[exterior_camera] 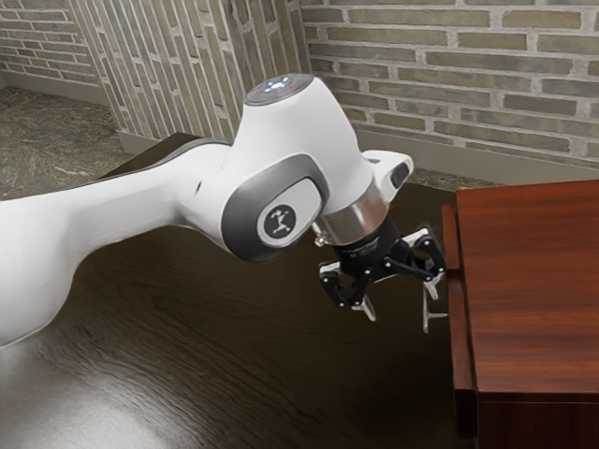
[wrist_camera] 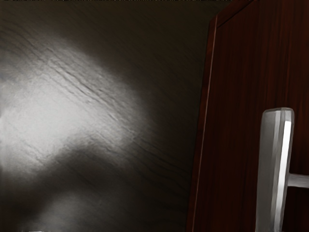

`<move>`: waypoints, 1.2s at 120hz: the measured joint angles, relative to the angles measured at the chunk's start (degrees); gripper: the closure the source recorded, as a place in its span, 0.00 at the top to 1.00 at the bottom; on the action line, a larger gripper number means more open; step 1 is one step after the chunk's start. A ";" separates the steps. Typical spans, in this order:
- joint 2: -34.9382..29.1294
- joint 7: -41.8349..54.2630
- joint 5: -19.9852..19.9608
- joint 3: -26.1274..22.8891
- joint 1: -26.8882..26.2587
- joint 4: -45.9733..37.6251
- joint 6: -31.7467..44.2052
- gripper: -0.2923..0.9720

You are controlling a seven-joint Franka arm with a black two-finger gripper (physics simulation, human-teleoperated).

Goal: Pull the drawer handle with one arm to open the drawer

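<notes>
No words, numbers or brand names can be read in either view. The one mark is a small white emblem [exterior_camera: 279, 221], a stylised figure rather than letters. It is printed on a grey round cap [exterior_camera: 294, 230] set in the side of a joint on the white robot arm [exterior_camera: 140, 224], seen in the exterior view.

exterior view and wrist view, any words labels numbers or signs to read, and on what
No words or numbers can be read in either view.
Arm's joint cap: a white emblem, a small figure with no letters.
Drawer front and handle: no markings.
</notes>
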 joint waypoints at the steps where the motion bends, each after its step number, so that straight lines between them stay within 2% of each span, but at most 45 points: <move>1: -0.03 0.02 0.00 0.01 0.01 -0.02 -0.01 0.69; 92: -4.47 2.28 0.04 1.50 0.59 -5.13 -0.51 0.68; 144: -7.37 4.28 0.05 4.63 -0.47 -8.24 -0.69 0.68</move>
